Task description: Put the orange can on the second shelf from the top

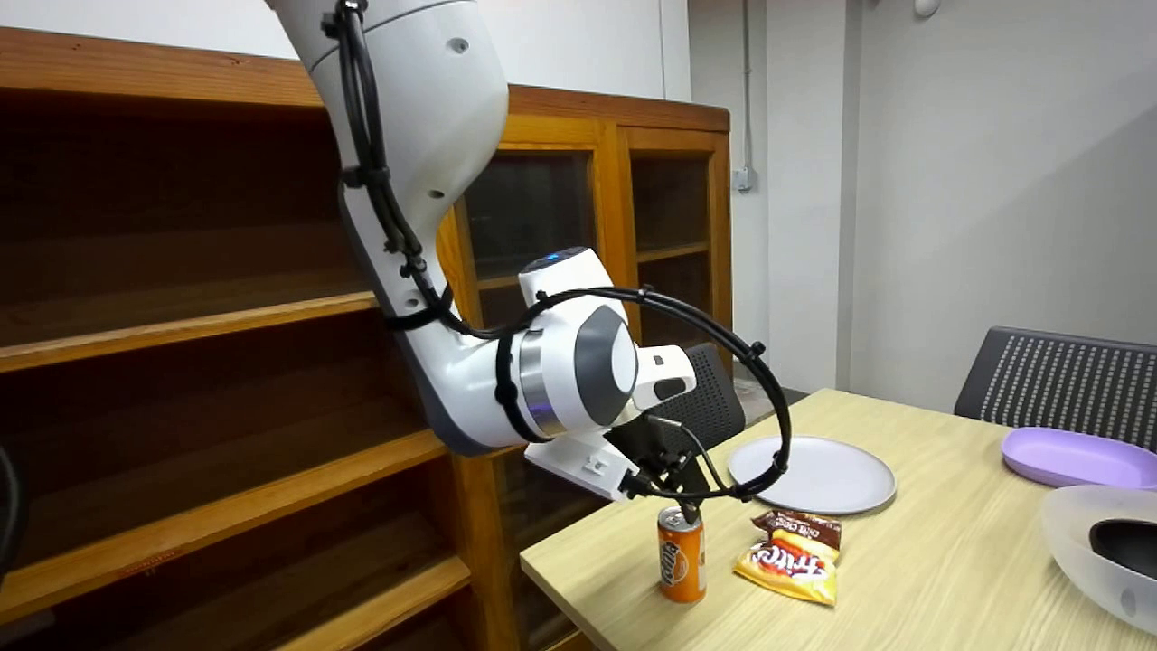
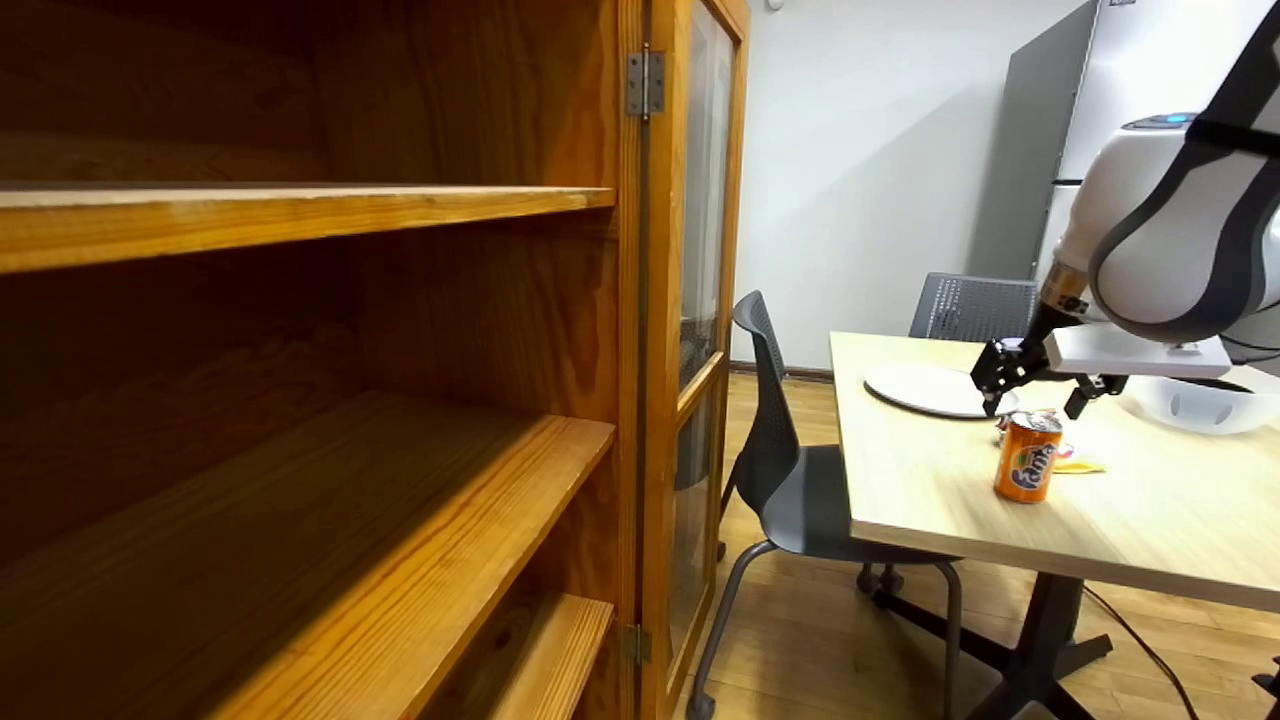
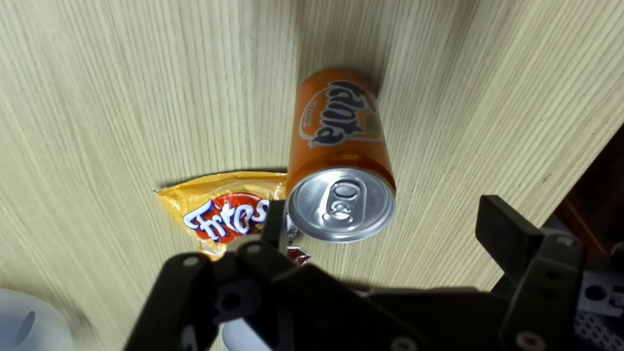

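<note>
The orange can (image 3: 336, 122) may tip
Jaws stand apart, seemingly off-centre: in wrist view, the eight-o'clock finger (image 3: 274, 226) may push first.

Looks down on the pale, grained table (image 3: 146, 87), bounded by a slanting edge at right. Shows the can (image 3: 341, 122) upright near the middle, orange, with Fanta on its side and a silver lid toward the lens. Includes the black gripper (image 3: 382, 222) along the bottom, with jaws wide apart and one finger (image 3: 275, 224) just beside the lid; can't tell whether touching. Also takes in a yellow Fritos packet (image 3: 226, 207), partly hidden by that finger, plus part of a bowl (image 3: 48, 317) at lower left and a mostly covered plate (image 3: 243, 339).
</note>
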`<state>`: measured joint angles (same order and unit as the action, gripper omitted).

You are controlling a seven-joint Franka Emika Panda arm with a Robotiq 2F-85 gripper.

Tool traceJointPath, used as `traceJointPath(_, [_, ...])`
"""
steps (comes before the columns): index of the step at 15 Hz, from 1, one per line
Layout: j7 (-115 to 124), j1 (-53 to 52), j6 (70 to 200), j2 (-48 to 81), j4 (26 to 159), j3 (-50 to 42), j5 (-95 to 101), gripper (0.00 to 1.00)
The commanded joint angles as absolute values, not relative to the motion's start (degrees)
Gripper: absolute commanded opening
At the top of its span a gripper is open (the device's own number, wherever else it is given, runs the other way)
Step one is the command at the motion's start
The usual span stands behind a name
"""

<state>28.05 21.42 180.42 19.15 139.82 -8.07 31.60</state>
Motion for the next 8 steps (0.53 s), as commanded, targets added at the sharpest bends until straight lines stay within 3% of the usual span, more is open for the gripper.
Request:
traceJointPath(1, [30.74,17.87,181.95,21.66,137.94,-11.47,31.92,1.0])
traceJointPath(8, [31.59,15.25,183.03,23.08,138.25,-14.58,31.04,1.0])
